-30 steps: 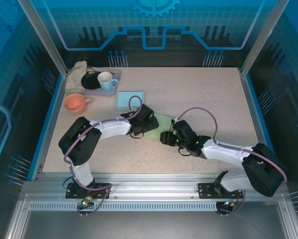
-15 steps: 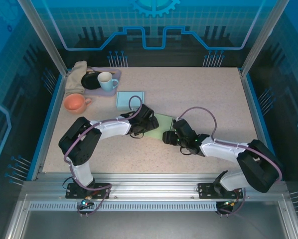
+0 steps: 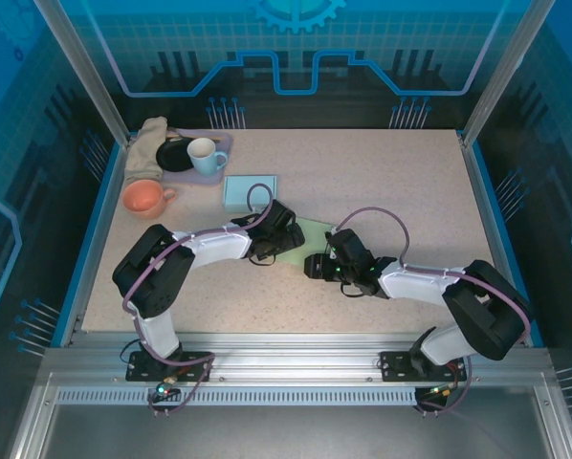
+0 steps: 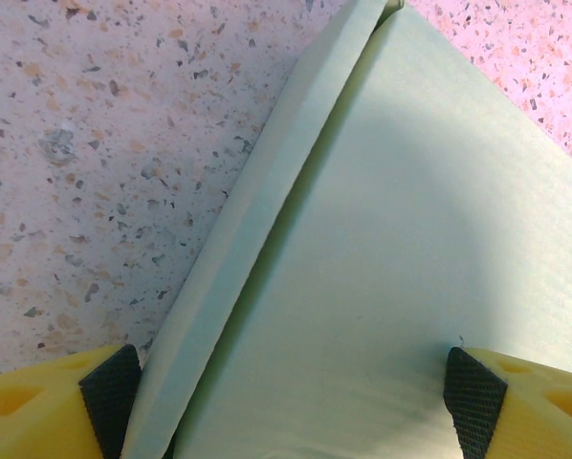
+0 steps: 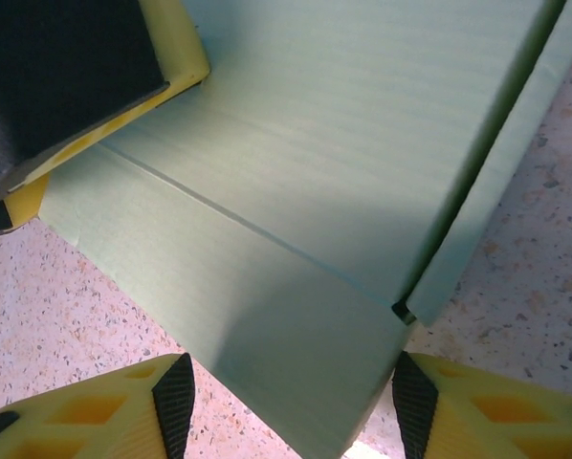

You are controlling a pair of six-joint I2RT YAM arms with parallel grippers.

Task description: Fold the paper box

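Flap-folding step: left gripper point(image 4: 291, 402) spread over paper box point(image 4: 401, 229), right gripper point(image 5: 296, 402) spread around its flap point(image 5: 257, 325); next likely pinch, lift.

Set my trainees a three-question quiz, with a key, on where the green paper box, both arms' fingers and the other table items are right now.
1. True or false: the left gripper and the right gripper both have their fingers spread apart at the green paper box.
2. Which lies nearest the green paper box? A) orange cup B) light blue box C) mug
3. In the right wrist view, what line runs across the green paper box just ahead of the fingers?
Key: 1 true; 2 B; 3 a fold crease.
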